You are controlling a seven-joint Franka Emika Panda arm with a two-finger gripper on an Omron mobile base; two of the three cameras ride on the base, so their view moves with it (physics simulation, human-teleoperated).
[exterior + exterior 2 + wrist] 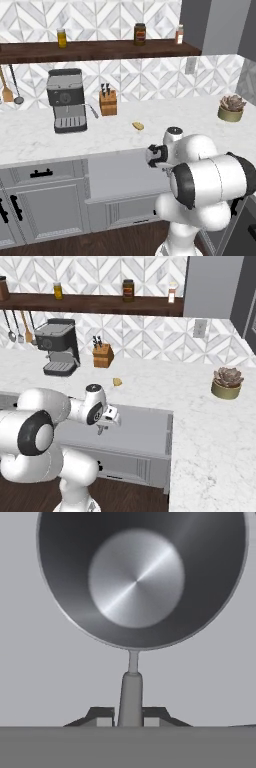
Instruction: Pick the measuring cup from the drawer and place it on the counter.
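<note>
jaws are pinched narrow around the cup's stub handle, one tip each side of it, the left one a little clear. one cup, seen from straight above, round mouth and shiny flat bottom, with the pale drawer floor behind it. from the right base view the hand sits over the open drawer, jaws pointing down, and a little grey bit that looks like the cup hangs just under them; can't tell from there if it's touching the floor or lifted

counting the rest: one drawer pulled out, one tan lump on the table just behind the drawer, one coffee machine, one knife block, one potted succulent far right. four jars on the wooden wall shelf, a few utensils hanging under it on the left. a narrower closed drawer front sits left of the open one

nothing crowds the cup inside the drawer. the arm folds forward from the base, elbow bulky and low, wrist bent so the hand drops straight into the drawer
</note>
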